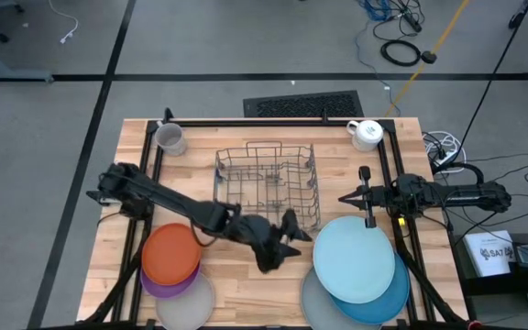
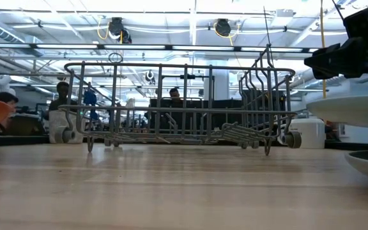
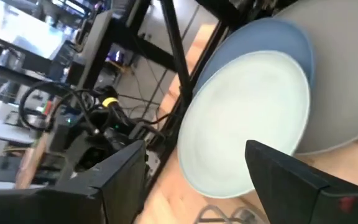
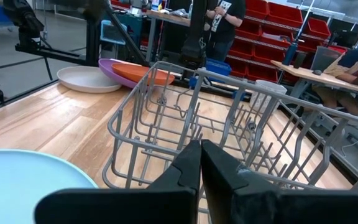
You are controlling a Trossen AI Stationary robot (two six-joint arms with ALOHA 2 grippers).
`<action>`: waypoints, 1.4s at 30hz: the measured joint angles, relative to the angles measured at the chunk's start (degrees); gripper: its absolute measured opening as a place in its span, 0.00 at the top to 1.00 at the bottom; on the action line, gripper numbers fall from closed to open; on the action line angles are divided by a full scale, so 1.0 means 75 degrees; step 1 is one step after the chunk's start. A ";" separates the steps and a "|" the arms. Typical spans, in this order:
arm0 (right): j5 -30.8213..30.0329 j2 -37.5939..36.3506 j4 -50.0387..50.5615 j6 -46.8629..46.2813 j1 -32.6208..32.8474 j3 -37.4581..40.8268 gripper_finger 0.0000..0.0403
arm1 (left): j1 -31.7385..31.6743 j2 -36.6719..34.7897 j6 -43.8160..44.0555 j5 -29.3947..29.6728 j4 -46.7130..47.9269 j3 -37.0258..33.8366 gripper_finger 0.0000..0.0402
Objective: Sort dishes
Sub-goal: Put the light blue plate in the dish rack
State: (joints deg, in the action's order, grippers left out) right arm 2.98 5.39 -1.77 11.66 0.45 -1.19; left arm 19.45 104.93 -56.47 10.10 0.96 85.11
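On the right of the table a light blue plate [image 1: 354,258] lies on a darker blue plate [image 1: 390,298], which lies on a whitish-grey plate [image 1: 312,304]. At the left an orange plate [image 1: 170,254] tops a purple plate [image 1: 157,285] and a whitish plate [image 1: 189,304]. My left gripper [image 1: 296,238] hangs open over the bare wood between the two stacks. It points toward the light blue plate [image 3: 241,118] and has nothing between its fingers. My right gripper [image 1: 345,196] is shut and empty, level, beside the wire rack's right side.
A wire dish rack [image 1: 269,183] stands at the table's middle, toward the far side. A grey mug [image 1: 170,137] sits at the far left corner and a white mug [image 1: 367,134] at the far right. People show in the room beyond.
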 joint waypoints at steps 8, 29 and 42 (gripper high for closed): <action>0.0000 -0.0003 -0.0022 0.0000 0.0001 -0.0002 0.98 | 0.0150 0.1022 0.0013 0.0514 0.1269 0.1714 0.31; 0.0001 0.0000 -0.0022 -0.0038 0.0003 -0.0003 0.98 | 0.0034 0.2852 -0.1655 0.0116 0.2780 0.2822 0.39; 0.0004 -0.0001 -0.0016 -0.0060 0.0002 -0.0001 0.98 | 0.0006 0.3520 -0.1998 0.0123 0.2145 0.2808 0.50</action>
State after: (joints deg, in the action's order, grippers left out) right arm 3.01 5.38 -1.89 11.21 0.46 -1.20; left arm 19.50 131.33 -71.46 11.02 17.05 106.17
